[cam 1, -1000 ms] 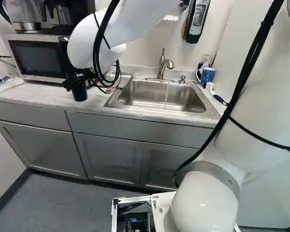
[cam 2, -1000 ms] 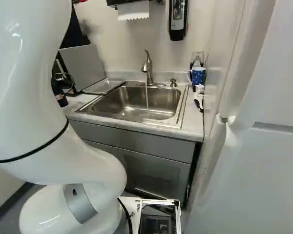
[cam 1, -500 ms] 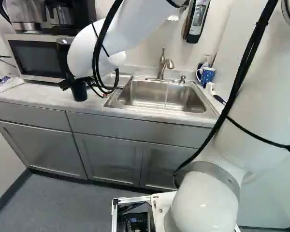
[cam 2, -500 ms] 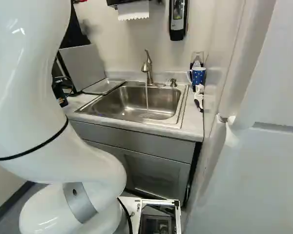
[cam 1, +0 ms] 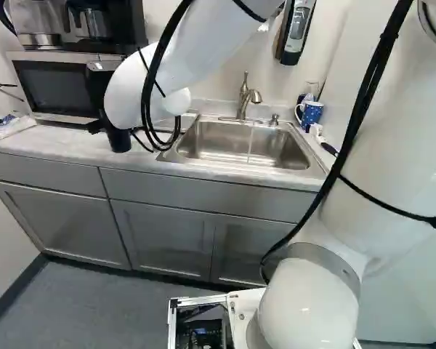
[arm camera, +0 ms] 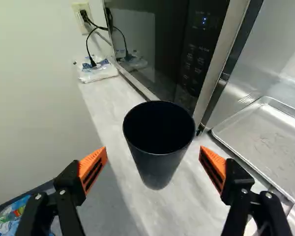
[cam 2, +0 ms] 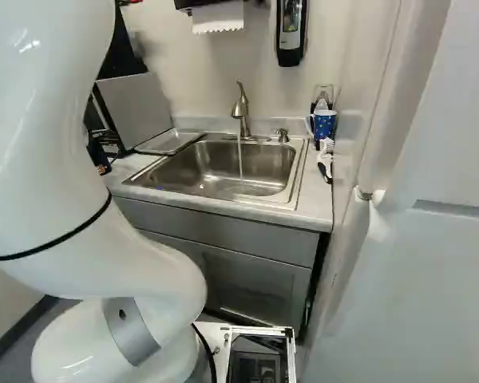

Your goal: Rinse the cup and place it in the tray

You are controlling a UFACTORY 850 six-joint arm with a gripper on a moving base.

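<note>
Cup [arm camera: 158,169], upright, left of centre in the left base view — ahead of the gripper [arm camera: 153,155], lined up between its widely spread fingers [arm camera: 91,166] — touching neither.

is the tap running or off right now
Running: a thin stream of water drops from the tap into the sink, and it shows in the left base view too.
</note>
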